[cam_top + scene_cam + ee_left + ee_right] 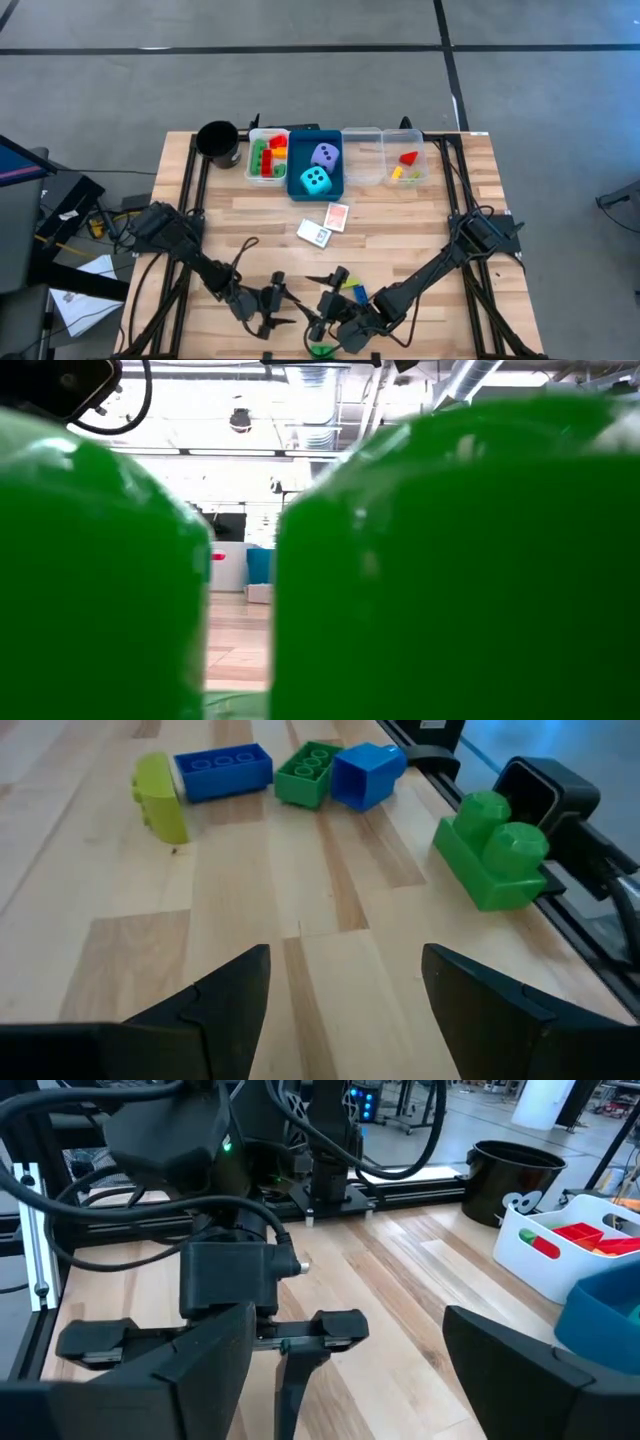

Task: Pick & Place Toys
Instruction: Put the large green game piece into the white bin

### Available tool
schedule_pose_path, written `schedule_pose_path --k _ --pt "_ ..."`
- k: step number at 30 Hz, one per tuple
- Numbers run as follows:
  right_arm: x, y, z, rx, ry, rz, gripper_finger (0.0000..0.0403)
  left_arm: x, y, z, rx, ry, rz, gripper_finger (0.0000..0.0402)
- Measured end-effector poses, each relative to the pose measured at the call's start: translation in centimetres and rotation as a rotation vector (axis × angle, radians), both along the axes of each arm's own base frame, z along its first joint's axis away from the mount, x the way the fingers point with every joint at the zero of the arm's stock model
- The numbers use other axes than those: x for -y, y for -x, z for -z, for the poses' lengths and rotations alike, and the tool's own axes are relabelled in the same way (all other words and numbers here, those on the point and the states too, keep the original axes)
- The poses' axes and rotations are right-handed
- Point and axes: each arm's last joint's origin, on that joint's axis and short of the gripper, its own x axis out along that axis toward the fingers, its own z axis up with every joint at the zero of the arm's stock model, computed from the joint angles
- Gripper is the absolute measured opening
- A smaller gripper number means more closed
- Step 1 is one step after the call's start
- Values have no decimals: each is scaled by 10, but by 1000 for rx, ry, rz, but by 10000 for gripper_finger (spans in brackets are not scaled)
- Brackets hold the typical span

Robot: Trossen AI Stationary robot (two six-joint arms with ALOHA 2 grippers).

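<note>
My left gripper (283, 306) is open and empty, low over the table near its near edge, with bare wood between its fingers (340, 1010). It also shows in the right wrist view (215, 1335). My right gripper (326, 300) is open and empty, facing it (345, 1370). Beyond the left gripper lie a yellow brick (160, 795), two blue bricks (222, 770) and a green brick (308, 772). A green two-stud brick (492, 850) lies at the near edge and fills the low view (450, 560). The cyan die (316, 180) and the lavender die (324, 155) sit in the blue tray (296, 190). Two card packs (338, 216) lie on the wood.
At the far edge stand a black cup (217, 141), a white tray (250, 160) holding several bricks, and two clear trays (362, 150), one of them with a red and a yellow brick (405, 165). The low camera's black housing (545, 790) sits beside the green brick.
</note>
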Motion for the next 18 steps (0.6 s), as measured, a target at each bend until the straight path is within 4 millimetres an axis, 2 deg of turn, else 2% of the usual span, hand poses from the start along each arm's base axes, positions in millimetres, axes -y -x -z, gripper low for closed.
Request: schedule_pose_path --k 18 --pt "0 0 0 8 -19 2 317 15 13 0 -25 90 26 238"
